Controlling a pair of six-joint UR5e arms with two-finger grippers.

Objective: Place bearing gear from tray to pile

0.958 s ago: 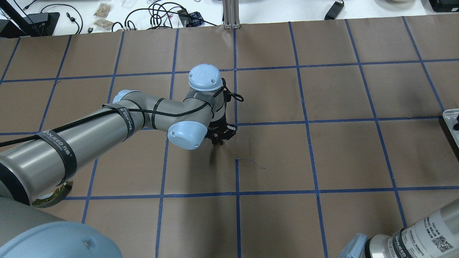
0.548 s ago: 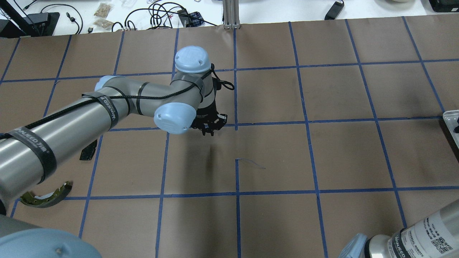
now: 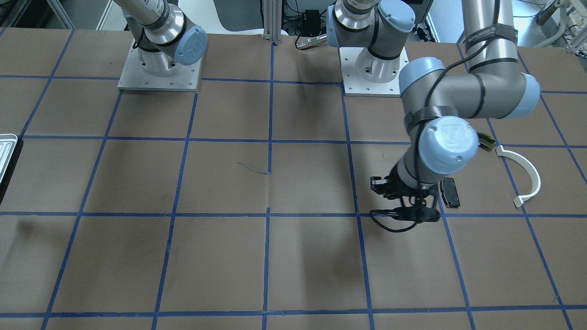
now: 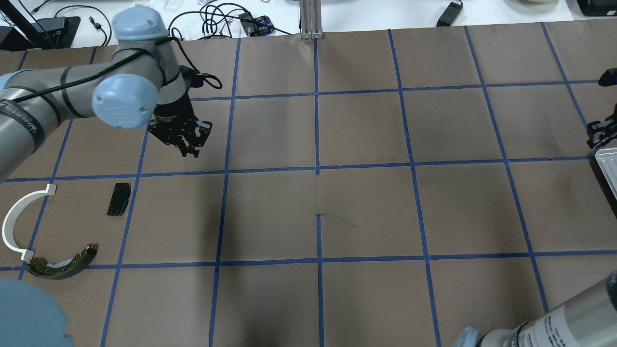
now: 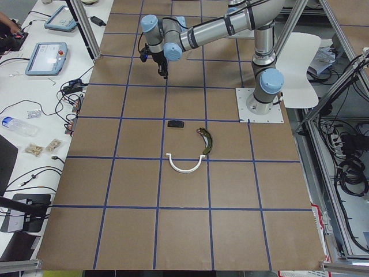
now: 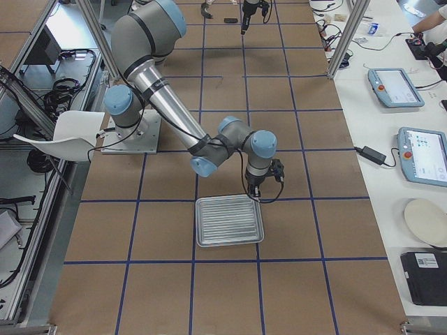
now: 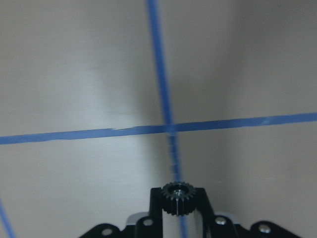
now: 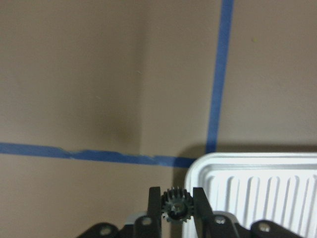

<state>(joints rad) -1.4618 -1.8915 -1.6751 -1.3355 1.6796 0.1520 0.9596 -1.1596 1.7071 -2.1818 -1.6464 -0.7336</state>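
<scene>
1. The left tool (image 4: 189, 143) pinches a small black bearing gear (image 7: 178, 198) between its fingers, so for this one the pick from the tray (image 6: 229, 220) is done.
2. That gear hangs above the table, well apart from the tray and near the pile. The black brake pad (image 4: 118, 198) is the closest pile part, with the white arc (image 4: 14, 226) and the brake shoe (image 4: 62, 265) beyond it towards the robot.
3. Left for this gear, in my judgement: move over beside the brake pad, lower, spread the fingers and let it rest on the table.
4. The right tool (image 6: 255, 190) is pressed onto a second bearing gear (image 8: 174, 204), held just off the tray's corner.
5. That second gear seems freshly lifted, and its whole trip to the pile remains.
</scene>
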